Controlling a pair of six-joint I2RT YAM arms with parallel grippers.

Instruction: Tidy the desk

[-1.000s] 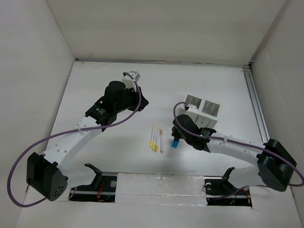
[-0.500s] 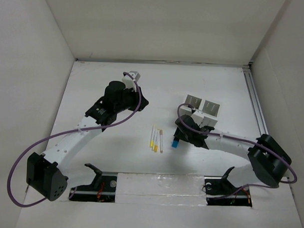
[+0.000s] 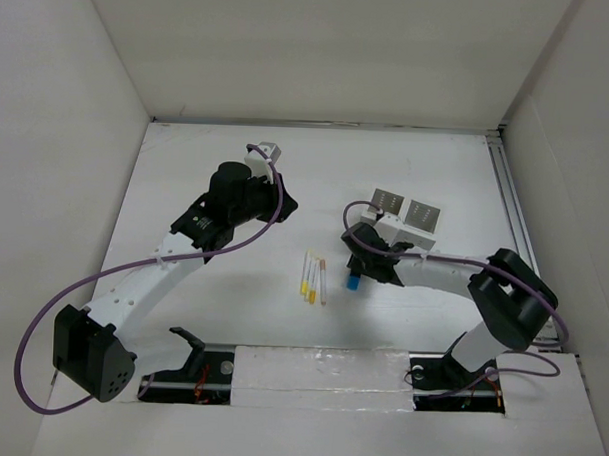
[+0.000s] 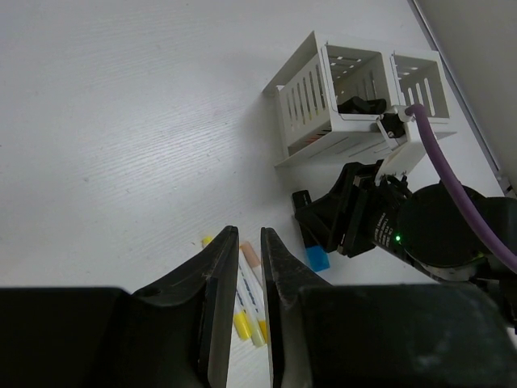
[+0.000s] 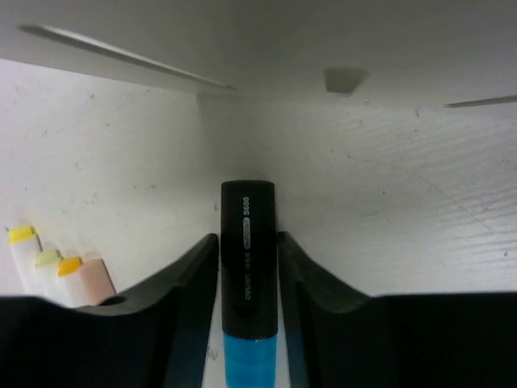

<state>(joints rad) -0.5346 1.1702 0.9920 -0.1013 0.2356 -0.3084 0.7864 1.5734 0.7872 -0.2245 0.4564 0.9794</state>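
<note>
Here the stubby black plastic marker with a blue end (image 5: 248,275) lies flat on the large flat matte white desk (image 3: 436,173). It sits between the small white slotted two-compartment holder box (image 3: 407,214) and a row of slim yellow- and orange-tipped pens (image 3: 313,278). The right gripper (image 5: 248,242) straddles the black barrel, a finger close against each side with no gap I can make out; whether it squeezes yet I cannot tell. The marker looks light, rigid and smooth, so I judge it may roll or slip if pinched near an end. Across the mid-barrel, where the jaws stand, seems the sound hold. The desk is hard and flat, leaving fingertips little room beneath. The left gripper (image 4: 248,238) hovers above the desk, all but closed and empty.
</note>
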